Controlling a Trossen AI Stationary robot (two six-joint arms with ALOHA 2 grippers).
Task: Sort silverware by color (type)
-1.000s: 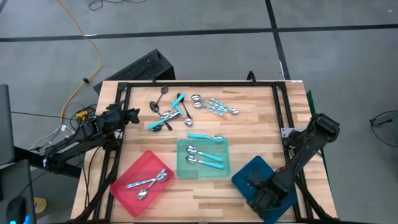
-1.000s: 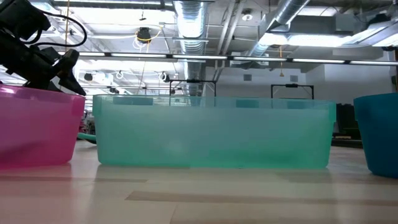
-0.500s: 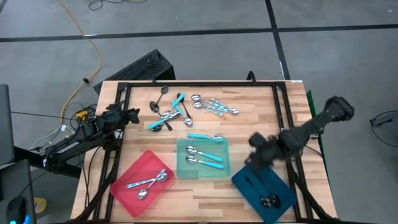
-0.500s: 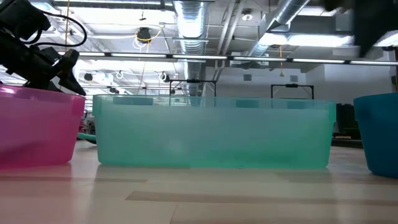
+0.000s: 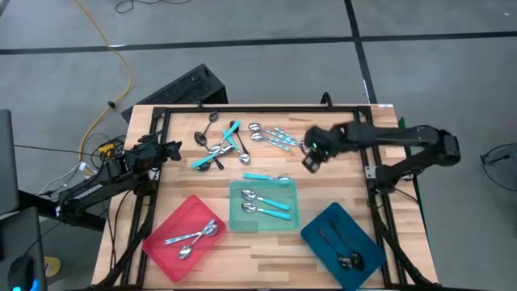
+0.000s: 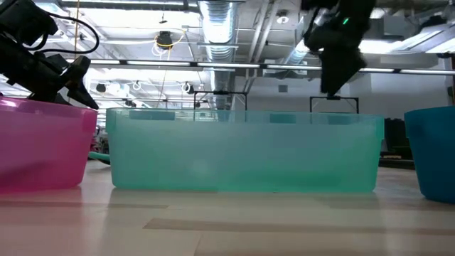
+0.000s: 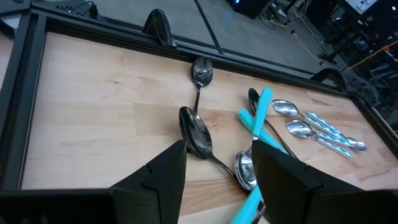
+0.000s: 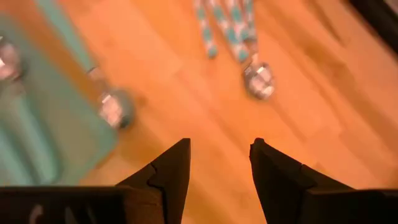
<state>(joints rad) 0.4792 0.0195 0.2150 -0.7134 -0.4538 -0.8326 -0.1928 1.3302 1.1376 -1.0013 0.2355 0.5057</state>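
Note:
Loose spoons lie on the far half of the table: a pile of dark, silver and turquoise-handled ones (image 5: 218, 145), a cluster with turquoise handles (image 5: 279, 138), and one turquoise spoon (image 5: 266, 176) just beyond the teal tray (image 5: 236, 212). My right gripper (image 5: 310, 158) hovers open above bare wood, right of the cluster; its wrist view shows a spoon bowl (image 8: 258, 79) ahead of the open fingers (image 8: 217, 168). My left gripper (image 5: 173, 149) waits open at the table's left edge, facing the dark spoons (image 7: 196, 130).
The red tray (image 5: 166, 255) at near left holds silver spoons. The teal tray holds two turquoise-handled spoons. The blue tray (image 5: 319, 234) at near right holds dark spoons (image 5: 347, 259). A black frame (image 5: 266, 109) borders the table. Bare wood lies between the cluster and the right rail.
My right gripper has risen out of the blue tray and swung toward the far edge and leftward, ending above the wood beside the turquoise-handled cluster. The dark spoons in the blue tray, covered by it before, now show. The left arm has kept still.

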